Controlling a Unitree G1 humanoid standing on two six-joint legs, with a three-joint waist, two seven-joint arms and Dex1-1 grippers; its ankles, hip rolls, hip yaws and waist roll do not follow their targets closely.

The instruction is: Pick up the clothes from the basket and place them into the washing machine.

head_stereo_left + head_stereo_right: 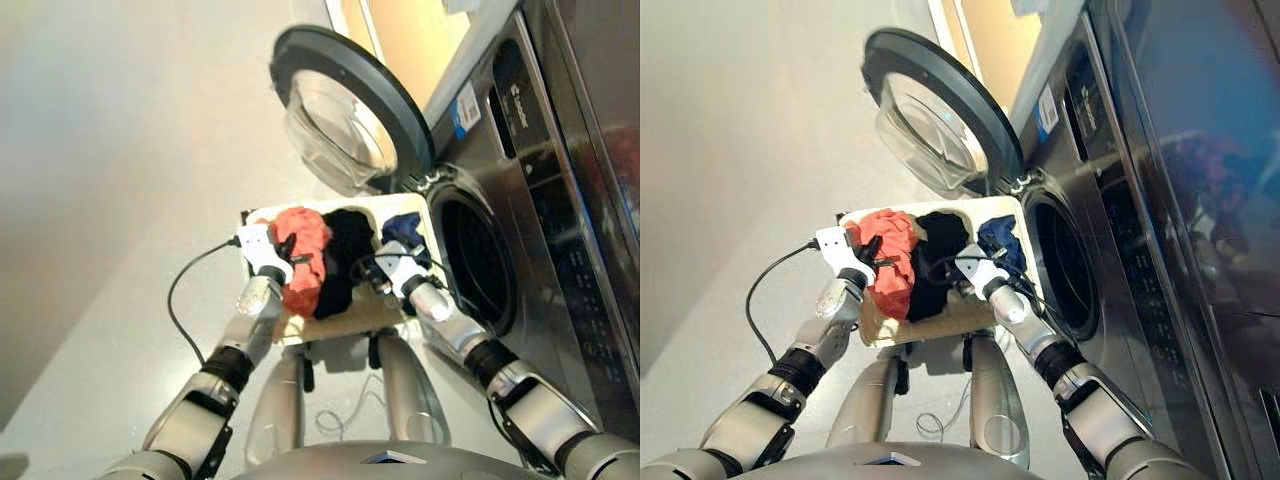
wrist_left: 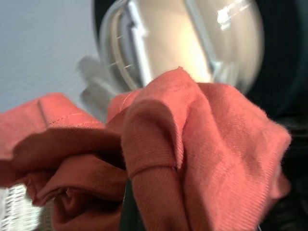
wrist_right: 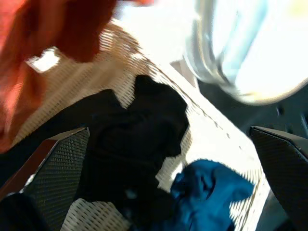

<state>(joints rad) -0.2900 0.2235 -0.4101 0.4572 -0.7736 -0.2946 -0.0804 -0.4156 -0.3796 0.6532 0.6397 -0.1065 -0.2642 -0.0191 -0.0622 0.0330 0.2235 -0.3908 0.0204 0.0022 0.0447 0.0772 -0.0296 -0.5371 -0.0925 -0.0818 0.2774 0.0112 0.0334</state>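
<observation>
Orange-red garment [image 1: 303, 257] crosswise in basket [image 1: 400, 212]

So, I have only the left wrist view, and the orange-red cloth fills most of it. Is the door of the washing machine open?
Observer: Yes. The door is swung wide open, and the round opening of the washing machine is uncovered.
Operator: And what does the right hand do?
Observer: The right hand is open and holds nothing. It hovers over the black garment in the basket.
Operator: Where is the third garment?
Observer: The navy garment lies at the basket's end nearest the machine's opening.
</observation>
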